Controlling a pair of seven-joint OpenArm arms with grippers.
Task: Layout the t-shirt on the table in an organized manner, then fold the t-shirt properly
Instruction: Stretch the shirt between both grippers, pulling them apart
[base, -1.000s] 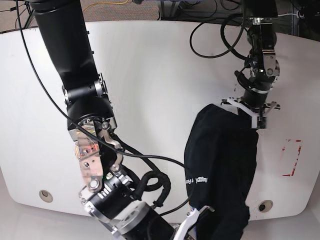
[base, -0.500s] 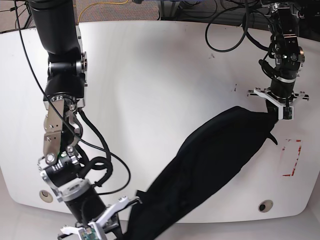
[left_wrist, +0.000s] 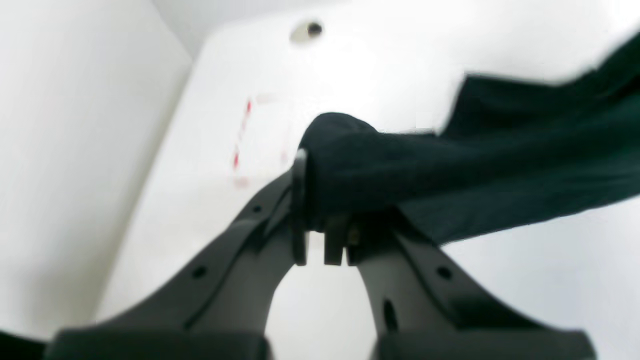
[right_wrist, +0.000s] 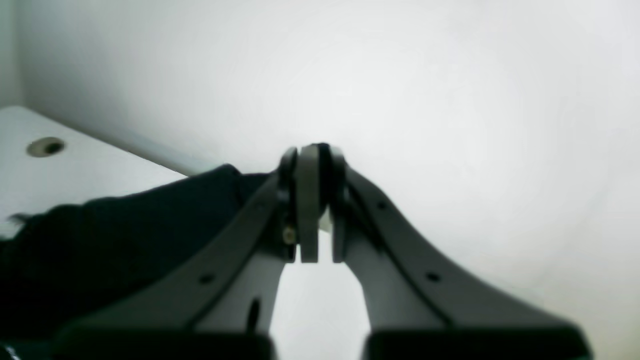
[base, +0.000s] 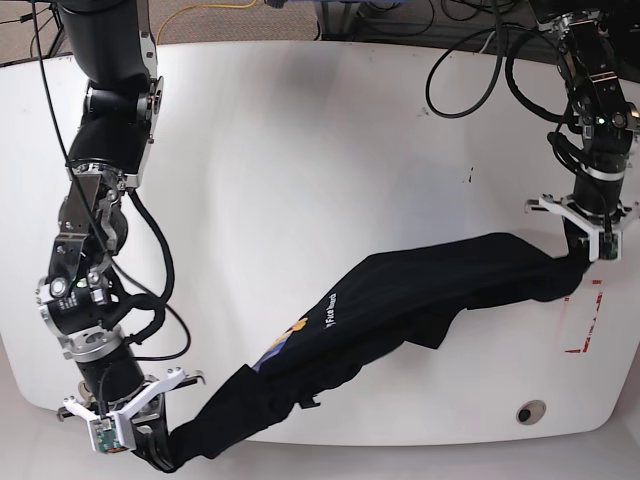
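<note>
1. We see the t-shirt (base: 400, 300) stretched into a long dark band across the front half of the table (base: 300, 150), running from the right edge down toward the front left corner.
2. Our left gripper (base: 590, 245) sits near the table's right edge, and its jaws are clamped on one bunched end of the shirt. In the left wrist view (left_wrist: 320, 210) the black cloth fills the space between the fingertips and spills away to the right.
3. Our right gripper (base: 125, 430) hangs at the front edge near the left corner. In the right wrist view (right_wrist: 312, 200) its jaws stand pressed narrow, with dark cloth trailing off to the left from the tips, so we take it to be pinching the shirt's other end.
4. The middle of the shirt hangs above the tabletop; white lettering (base: 335, 305) and a bit of yellow and purple print (base: 280, 345) show on the part nearer the front edge.
5. The cloth is rumpled and twisted lengthwise, with folds along the band, and we cannot tell sleeves from hem.
6. A red tape rectangle (base: 590, 315) lies at the right edge, just beside the cloth held by the left gripper; it also shows blurred in the left wrist view (left_wrist: 245, 135).
7. One round grommet hole (base: 530, 411) sits near the front right corner, clear of the shirt.
8. Black cables (base: 480, 70) loop above the back edge on the right.
</note>
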